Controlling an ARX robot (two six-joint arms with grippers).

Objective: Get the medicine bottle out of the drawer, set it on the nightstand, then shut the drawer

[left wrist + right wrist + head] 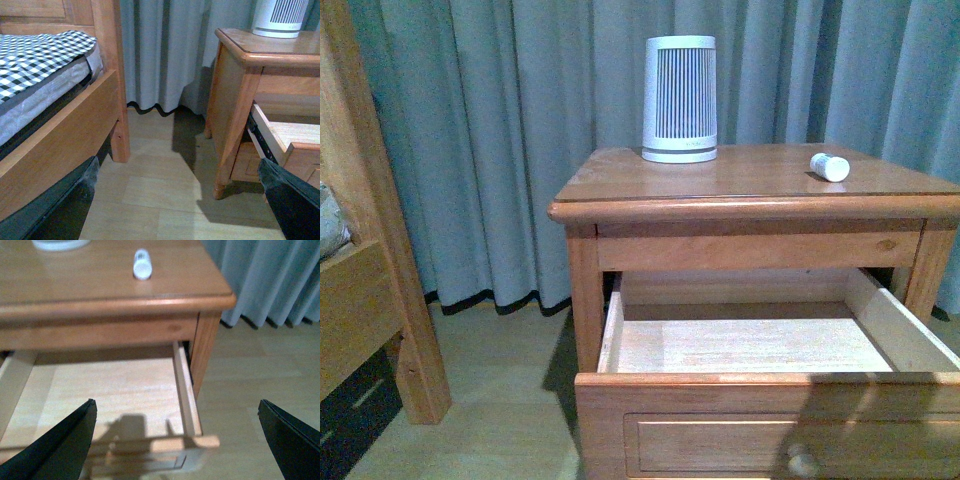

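Nightstand (760,182): ribbed device (680,98) on top at rear, medicine bottle (830,166) lying to its right. Drawer (740,384) below, pulled out. Bed frame (380,260) left; curtain (520,120) behind.

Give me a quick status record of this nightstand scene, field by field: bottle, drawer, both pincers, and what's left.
medicine bottle: lying on its side on the nightstand top, right of the ribbed device
drawer: pulled open, nothing visible inside
left pincer: open, empty, off the nightstand's side
right pincer: open, empty, over the drawer
remaining: close the drawer
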